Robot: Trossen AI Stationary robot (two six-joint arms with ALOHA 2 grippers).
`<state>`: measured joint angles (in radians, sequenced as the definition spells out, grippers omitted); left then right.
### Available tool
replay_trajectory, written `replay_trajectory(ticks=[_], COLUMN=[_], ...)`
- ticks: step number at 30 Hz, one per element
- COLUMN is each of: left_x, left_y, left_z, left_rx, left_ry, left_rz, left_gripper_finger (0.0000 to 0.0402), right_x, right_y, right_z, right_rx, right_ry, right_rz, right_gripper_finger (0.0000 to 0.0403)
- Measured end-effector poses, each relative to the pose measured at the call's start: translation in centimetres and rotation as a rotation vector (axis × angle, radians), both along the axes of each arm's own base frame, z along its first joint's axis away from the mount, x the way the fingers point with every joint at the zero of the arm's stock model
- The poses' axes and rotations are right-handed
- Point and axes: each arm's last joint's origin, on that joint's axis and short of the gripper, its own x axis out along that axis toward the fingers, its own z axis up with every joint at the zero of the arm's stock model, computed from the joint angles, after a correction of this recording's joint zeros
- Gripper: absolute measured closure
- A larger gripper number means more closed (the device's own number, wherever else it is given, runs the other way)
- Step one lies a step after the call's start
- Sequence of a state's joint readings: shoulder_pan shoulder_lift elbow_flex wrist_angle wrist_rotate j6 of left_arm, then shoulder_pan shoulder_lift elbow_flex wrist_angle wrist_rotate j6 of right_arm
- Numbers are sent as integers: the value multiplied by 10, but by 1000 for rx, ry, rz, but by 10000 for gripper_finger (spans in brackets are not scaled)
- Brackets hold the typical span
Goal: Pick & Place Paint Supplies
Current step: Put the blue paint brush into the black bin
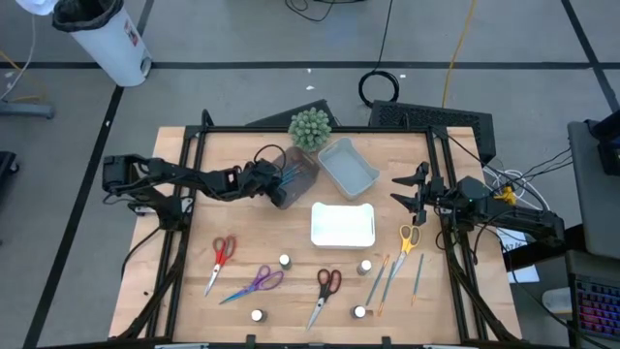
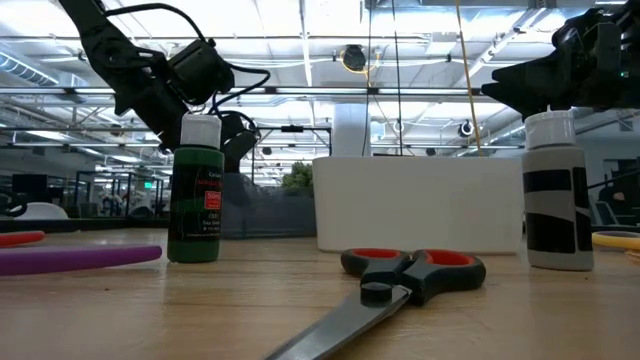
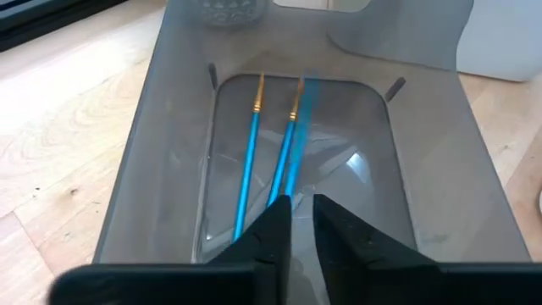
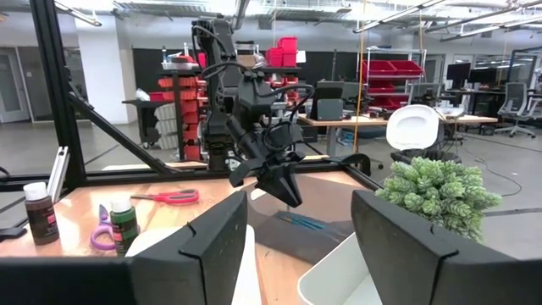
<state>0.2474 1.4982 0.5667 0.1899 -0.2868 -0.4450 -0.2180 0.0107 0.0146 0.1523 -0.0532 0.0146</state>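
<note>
Overhead looking down, low table-level view, both sharing red-handled scissors (image 1: 325, 291), wrist cameras close

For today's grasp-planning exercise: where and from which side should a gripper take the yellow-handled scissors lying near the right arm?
Grip the yellow-handled scissors across the closed blades, just below the finger loops, coming straight down from above. They lie flat on the table with the loops toward the right gripper, so only a top approach fits. The narrow blades suit the gripper better than the wide loops, probably.

wood table (image 1: 194, 291) has three trays (image 1: 342, 225), a plant (image 1: 310, 128), four scissors (image 1: 327, 287), little bottles (image 1: 285, 261) and a few brushes (image 1: 392, 276) on it
</note>
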Motion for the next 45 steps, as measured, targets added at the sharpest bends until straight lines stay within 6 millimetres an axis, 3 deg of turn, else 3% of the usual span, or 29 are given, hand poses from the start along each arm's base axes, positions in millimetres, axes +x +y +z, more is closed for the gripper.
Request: replay_trajectory(ticks=[6,12,21,29,38,45], left_x=[0,-9,-37,-71,-112,-134], left_y=[0,-3,-23,-48,-73,-79], left_z=[2,36,104,140,148,124], left_rx=[15,67,98,21,116,248], left_ry=[2,-112,-426,-615,-573,-560], left_rz=[-14,-62,-178,-420,-479,-392], left_gripper_finger=[270,232,231,237,236,238], right_x=[0,0,0,0,0,0], right_y=[0,0,0,0,0,0], right_z=[0,0,0,0,0,1], right_rx=[0,0,0,0,0,-1], right_ry=[0,0,0,0,0,-5], right_rz=[0,0,0,0,0,-3], right_gripper_finger=[197,196,198,196,197,199])
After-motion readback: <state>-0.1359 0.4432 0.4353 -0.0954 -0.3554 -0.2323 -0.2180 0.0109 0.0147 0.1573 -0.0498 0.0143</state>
